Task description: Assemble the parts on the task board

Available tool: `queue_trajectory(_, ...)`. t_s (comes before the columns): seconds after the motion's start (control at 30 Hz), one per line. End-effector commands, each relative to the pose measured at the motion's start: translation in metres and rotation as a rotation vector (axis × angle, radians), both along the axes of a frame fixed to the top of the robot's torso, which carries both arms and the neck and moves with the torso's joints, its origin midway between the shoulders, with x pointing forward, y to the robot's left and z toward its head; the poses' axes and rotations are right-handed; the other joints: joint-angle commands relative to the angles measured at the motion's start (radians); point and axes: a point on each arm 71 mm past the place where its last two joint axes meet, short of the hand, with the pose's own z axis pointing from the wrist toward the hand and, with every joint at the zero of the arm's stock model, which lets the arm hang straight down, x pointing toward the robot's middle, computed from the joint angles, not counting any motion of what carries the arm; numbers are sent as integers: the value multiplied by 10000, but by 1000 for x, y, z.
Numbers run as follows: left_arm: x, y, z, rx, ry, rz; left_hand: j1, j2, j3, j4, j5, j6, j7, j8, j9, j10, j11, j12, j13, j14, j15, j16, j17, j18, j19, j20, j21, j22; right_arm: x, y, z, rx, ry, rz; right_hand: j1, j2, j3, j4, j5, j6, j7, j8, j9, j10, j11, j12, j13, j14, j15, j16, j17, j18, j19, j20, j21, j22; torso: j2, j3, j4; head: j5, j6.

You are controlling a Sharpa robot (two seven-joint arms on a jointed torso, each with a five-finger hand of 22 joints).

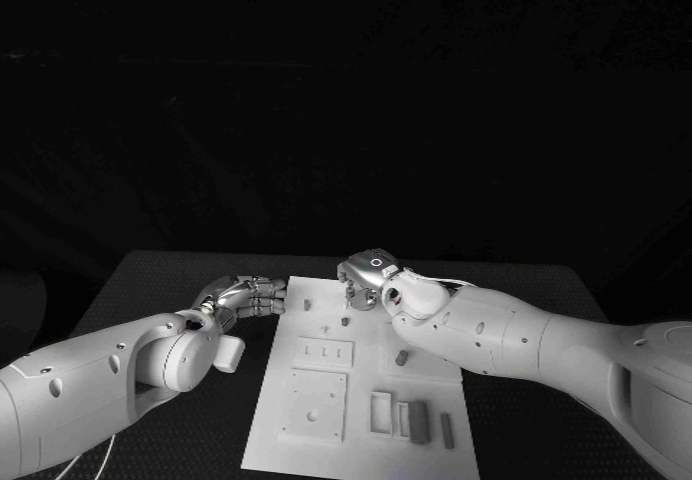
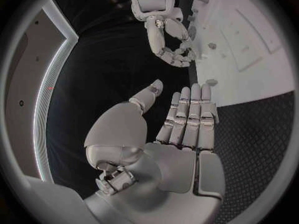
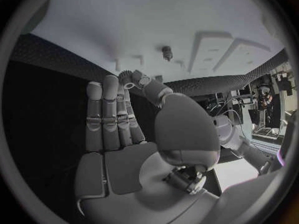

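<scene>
The task board (image 1: 310, 410), a white rectangular plate with raised blocks and recesses, lies in the middle of the black bench (image 1: 173, 275), its long axis running away from the robot. Small grey parts rest on it: a short grey peg (image 1: 346, 322) stands near the far end, and a long grey bar (image 1: 418, 421) lies beside a white frame toward the near end.

The silver left hand (image 1: 248, 297) hovers at the board's far left edge, fingers straight and together, thumb apart, holding nothing. The silver right hand (image 1: 369, 277) hangs over the board's far end with fingers extended and a small ridged grey part in its grasp.

The peg lies just on the near side of the right hand, so that hand seems the nearer one for reaching it; the bar lies well apart from both.
</scene>
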Motion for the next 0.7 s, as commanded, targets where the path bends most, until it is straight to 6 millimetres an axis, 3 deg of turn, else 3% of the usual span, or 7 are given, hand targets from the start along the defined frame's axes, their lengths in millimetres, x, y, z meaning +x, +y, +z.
queue_trajectory(0.03,0,-4,2,-63,-85,-181,-7,-18,-53,7,38,40,40,-36,-9,21,34,-59,-11,77,23,-57,12,-58,53,-11,-38,-17,0,2,4,-117,-461,98,64,29,94,-1,42,56,22,16,13,68,-34,-14,149,37,-29,41,13,478,15,-65,57,252,31,-15,31,0,17)
queue_trajectory(0.4,0,-7,2,-77,-74,-241,-7,-21,-58,8,38,38,48,-46,-13,22,38,-74,-17,78,24,-71,21,-67,59,-15,-51,-23,3,8,5,-212,-417,163,89,7,128,-6,43,56,20,8,24,61,-34,-31,163,37,-31,61,32,478,11,-81,98,250,50,-9,41,33,27)
queue_trajectory(0.7,0,-7,1,-70,-70,-228,-7,-21,-62,9,38,37,52,-53,-15,24,40,-83,-19,78,24,-81,27,-72,63,-18,-59,-27,5,3,8,-351,-428,81,98,5,140,-5,41,57,20,6,29,62,-35,-37,171,40,-32,73,42,478,9,-87,119,250,77,-11,8,30,-19)
